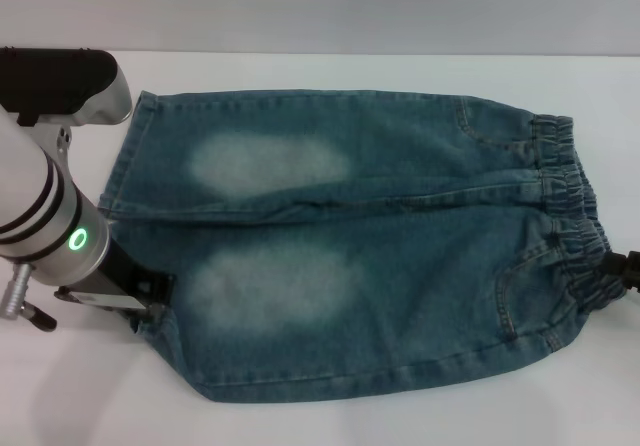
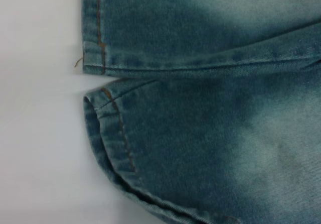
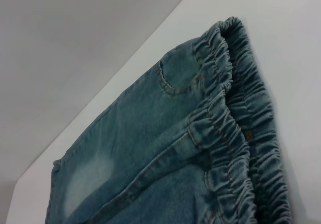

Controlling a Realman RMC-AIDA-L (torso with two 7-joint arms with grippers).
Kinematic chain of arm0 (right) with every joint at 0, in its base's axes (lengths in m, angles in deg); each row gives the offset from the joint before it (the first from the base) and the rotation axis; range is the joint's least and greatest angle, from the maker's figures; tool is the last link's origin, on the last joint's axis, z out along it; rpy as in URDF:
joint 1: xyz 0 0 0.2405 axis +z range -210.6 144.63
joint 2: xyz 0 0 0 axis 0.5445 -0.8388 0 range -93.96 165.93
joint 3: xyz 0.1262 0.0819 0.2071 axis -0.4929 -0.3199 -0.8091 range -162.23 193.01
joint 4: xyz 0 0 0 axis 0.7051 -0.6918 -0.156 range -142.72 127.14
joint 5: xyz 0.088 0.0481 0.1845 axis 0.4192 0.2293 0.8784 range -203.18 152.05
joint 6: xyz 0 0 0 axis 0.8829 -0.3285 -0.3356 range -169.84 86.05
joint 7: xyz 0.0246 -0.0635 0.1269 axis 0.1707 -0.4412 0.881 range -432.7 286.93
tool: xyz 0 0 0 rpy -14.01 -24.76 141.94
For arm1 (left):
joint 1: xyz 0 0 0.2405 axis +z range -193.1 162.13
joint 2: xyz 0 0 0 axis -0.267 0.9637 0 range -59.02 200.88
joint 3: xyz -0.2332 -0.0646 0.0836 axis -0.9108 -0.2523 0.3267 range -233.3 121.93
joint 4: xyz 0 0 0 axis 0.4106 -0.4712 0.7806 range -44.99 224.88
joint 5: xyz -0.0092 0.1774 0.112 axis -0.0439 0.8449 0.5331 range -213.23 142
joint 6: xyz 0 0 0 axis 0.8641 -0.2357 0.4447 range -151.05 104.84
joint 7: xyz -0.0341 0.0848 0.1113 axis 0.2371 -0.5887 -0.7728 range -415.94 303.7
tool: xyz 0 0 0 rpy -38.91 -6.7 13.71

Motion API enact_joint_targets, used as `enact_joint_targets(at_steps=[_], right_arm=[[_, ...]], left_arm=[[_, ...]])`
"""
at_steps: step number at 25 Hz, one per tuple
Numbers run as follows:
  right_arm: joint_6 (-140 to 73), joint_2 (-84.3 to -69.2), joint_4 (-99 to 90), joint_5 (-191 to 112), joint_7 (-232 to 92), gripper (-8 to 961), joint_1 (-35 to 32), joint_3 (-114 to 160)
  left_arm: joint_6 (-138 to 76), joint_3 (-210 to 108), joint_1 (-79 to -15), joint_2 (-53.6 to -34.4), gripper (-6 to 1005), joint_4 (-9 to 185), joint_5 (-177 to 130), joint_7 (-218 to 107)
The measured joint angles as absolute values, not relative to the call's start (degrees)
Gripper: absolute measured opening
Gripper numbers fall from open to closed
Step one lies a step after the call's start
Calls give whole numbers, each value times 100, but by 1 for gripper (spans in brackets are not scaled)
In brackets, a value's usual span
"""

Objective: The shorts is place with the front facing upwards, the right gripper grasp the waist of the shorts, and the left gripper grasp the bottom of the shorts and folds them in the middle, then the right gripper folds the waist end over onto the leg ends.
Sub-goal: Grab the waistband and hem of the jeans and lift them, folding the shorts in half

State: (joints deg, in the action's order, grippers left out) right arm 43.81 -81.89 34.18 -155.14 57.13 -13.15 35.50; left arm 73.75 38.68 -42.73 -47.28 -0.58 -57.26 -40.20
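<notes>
**Shorts flat on the white table, grippers at both ends**

Looking down from the head camera, the shorts [image 1: 360, 246] lay flat across the white table [image 1: 330, 421], bare surface showing along the near edge. The left gripper [image 1: 150, 301] sat at the bottom of the shorts [image 1: 135, 201], the right gripper [image 1: 622, 271] at the waist [image 1: 575, 221] (the left nearly shut, the right's finger spread impossible to tell).

The left wrist camera showed two stitched hems meeting, white table beside them.

The right wrist camera showed the puckered elastic band, pocket stitching and one pale patch.
</notes>
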Motion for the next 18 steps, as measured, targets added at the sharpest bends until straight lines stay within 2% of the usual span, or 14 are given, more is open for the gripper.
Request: enact_joint_targets(at_steps=[8, 14, 18], right_arm=[[4384, -8162, 3371, -15514, 5627, 261, -1294, 3554], [4414, -8159, 3374, -15505, 5586, 64, -1287, 3548], [4427, -8154, 3370, -15450, 5562, 15, -1286, 3508]], left_arm=[[7356, 3862, -4298, -4728, 18, -58, -5713, -4022], [7273, 3861, -4298, -4728, 18, -58, -5726, -4021], [7247, 3860, -4274, -4725, 18, -56, -5726, -4026]])
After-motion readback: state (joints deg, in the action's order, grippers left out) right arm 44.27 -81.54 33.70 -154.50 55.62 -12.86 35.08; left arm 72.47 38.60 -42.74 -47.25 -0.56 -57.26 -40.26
